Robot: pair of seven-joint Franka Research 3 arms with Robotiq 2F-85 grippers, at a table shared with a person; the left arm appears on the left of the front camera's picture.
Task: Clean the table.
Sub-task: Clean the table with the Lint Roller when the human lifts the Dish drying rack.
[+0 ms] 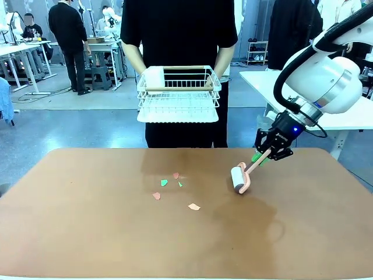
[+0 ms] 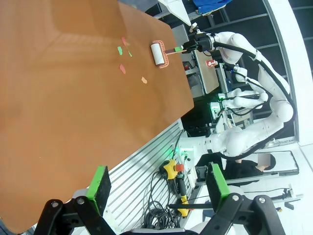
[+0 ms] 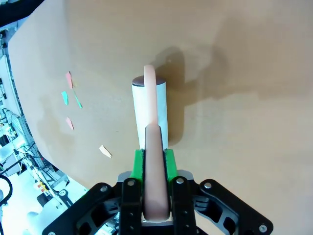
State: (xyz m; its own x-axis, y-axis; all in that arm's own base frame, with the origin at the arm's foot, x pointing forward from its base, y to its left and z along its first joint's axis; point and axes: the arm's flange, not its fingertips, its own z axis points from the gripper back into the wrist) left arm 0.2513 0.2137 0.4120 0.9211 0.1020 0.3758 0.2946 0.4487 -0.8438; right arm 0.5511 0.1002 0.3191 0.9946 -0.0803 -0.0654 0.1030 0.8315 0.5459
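The reddish-brown surface (image 1: 87, 221) with rounded corners is spread across the near and middle part of the front view, from the near edge to the spot where a person (image 1: 178, 29) is stood at the far side. A small cluster of paper scraps (image 1: 175, 189), pink, green and peach, is scattered on it slightly left of the middle, each piece lying flat and apart from the others. Just to the right of the scraps, and not touching them, a lint roller (image 1: 239, 179) is rested with its white drum on the surface and its pink handle raised toward the far right. That handle is clamped between the green pads of the right gripper (image 1: 260, 156), which is closed tight on it; in the right wrist view the handle is seen running straight out from between the gripper's (image 3: 154, 161) fingers to the drum (image 3: 150, 110). In the left wrist view, the left gripper (image 2: 159, 188) is seen with its fingers spread wide and nothing between them, and the surface (image 2: 58, 107) and the roller (image 2: 158, 53) are visible well beyond it. A white wire basket (image 1: 179, 93) is held by the person above the far edge. A white table (image 1: 262, 81) is seen behind to the right.
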